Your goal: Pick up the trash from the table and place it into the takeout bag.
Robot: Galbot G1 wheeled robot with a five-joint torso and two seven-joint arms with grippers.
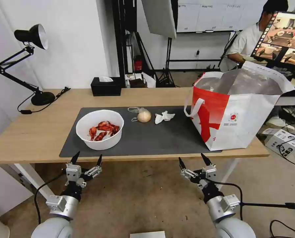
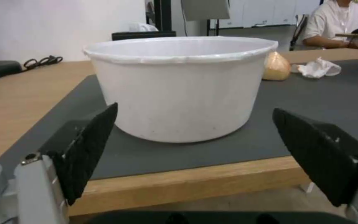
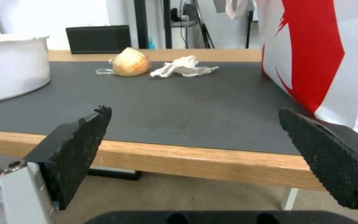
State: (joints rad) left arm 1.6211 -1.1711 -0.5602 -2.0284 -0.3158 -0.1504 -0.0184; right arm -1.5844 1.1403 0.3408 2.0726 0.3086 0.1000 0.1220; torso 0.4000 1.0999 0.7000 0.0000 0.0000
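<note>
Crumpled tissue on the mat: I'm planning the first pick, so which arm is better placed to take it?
Right, probably. The right end effector hangs open before the desk edge, nearer the crumpled tissue and the takeout bag. The left end effector faces the white bowl.

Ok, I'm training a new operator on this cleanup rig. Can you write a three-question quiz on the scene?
1. True or false: the left gripper is holding the white bowl.
2. Which lies nearest the takeout bag? A) white bowl B) crumpled tissue C) bagged beige ball
3. Fill in: the bowl holds red crayfish ____.

Key:
1. False: both the left and right gripper hover open, short of the table's near edge.
2. B
3. shells
</note>
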